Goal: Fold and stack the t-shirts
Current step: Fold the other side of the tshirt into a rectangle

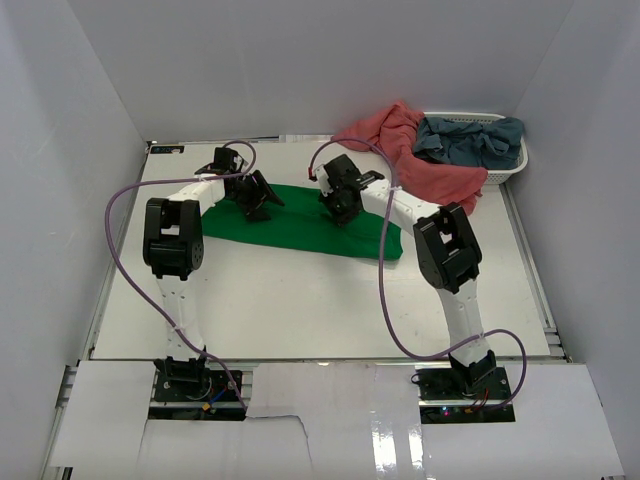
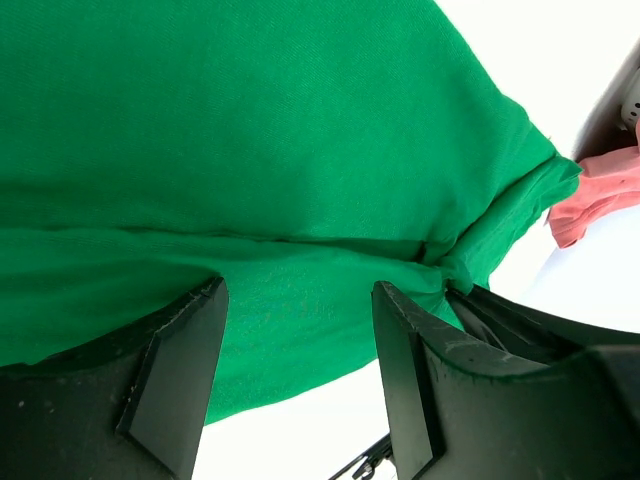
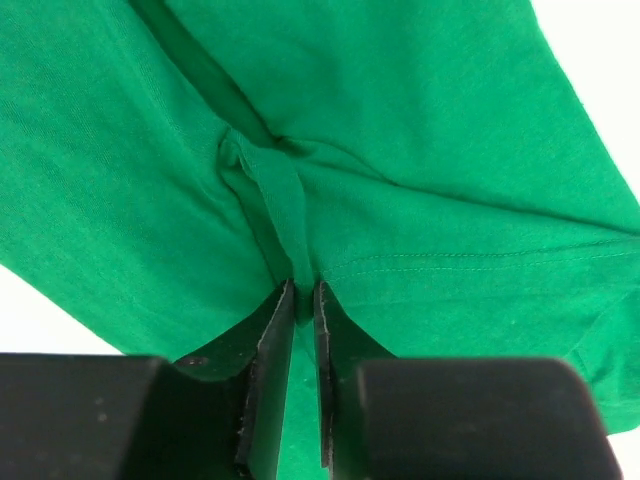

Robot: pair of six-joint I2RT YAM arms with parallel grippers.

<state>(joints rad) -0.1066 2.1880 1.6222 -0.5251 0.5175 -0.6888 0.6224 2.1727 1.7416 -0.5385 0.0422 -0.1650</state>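
Observation:
The bright green t-shirt [image 1: 300, 230] lies spread across the middle of the table. My left gripper [image 1: 258, 203] hangs open just over its far left edge, and green cloth [image 2: 250, 130] fills the view between the wide-apart fingers [image 2: 175, 370]. My right gripper [image 1: 340, 212] is shut on a pinched ridge of the green t-shirt [image 3: 290, 240] near its far middle edge. The salmon-pink t-shirt [image 1: 400, 150] drapes over the basket's left rim onto the table. The grey-blue t-shirt [image 1: 470, 138] lies bunched inside the basket.
The white slatted basket [image 1: 515, 170] stands at the far right corner. White walls close in the table at the back and both sides. Purple cables loop from both arms over the table. A corner of pink cloth [image 2: 600, 195] shows in the left wrist view.

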